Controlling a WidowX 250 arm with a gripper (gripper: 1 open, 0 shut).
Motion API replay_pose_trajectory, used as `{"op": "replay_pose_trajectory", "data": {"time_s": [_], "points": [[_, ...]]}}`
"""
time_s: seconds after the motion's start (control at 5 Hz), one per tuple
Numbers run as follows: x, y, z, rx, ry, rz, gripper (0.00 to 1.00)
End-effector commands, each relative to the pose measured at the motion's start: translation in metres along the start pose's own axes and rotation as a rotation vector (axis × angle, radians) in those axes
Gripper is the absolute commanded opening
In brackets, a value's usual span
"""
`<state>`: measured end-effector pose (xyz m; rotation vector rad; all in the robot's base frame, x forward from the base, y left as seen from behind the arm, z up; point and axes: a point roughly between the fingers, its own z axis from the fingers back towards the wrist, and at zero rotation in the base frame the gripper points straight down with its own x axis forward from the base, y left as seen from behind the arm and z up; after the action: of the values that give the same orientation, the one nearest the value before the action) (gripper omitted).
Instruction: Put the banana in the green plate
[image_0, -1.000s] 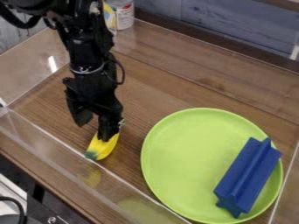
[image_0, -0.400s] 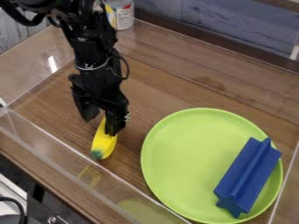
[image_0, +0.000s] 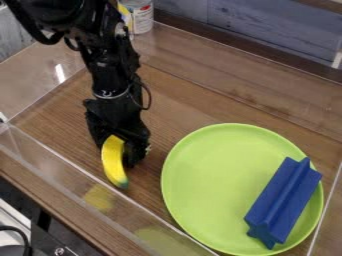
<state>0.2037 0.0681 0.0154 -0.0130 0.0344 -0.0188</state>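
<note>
The small yellow banana (image_0: 116, 163) lies on the wooden table just left of the green plate (image_0: 221, 180). My black gripper (image_0: 118, 146) points straight down over the banana's upper end, open, with one finger on each side of it. The lower half of the banana sticks out toward the table's front edge. The large lime-green plate sits at the lower right, its left rim a short way from the banana.
A blue ridged block (image_0: 283, 201) lies on the right part of the plate. Clear plastic walls (image_0: 54, 170) fence the table at the front and left. A yellow-and-white container (image_0: 135, 15) stands at the back behind the arm.
The gripper has come down lower over the banana and shifted slightly toward the front, its fingers now straddling the fruit. The banana looks turned a little, lying more lengthwise.
</note>
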Motion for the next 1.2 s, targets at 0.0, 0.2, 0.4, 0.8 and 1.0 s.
{"op": "replay_pose_trajectory", "data": {"time_s": [0.0,0.2,0.4,0.8,1.0], "points": [[0.003,-0.002,0.007,-0.003,-0.012,0.006,1.0],[0.005,-0.004,0.01,-0.007,-0.014,0.016,0.0],[0.007,-0.005,0.011,-0.01,-0.014,0.023,0.0],[0.012,-0.007,0.012,-0.017,-0.011,0.03,0.0],[0.014,-0.008,0.011,-0.019,-0.009,0.033,0.0]]}}
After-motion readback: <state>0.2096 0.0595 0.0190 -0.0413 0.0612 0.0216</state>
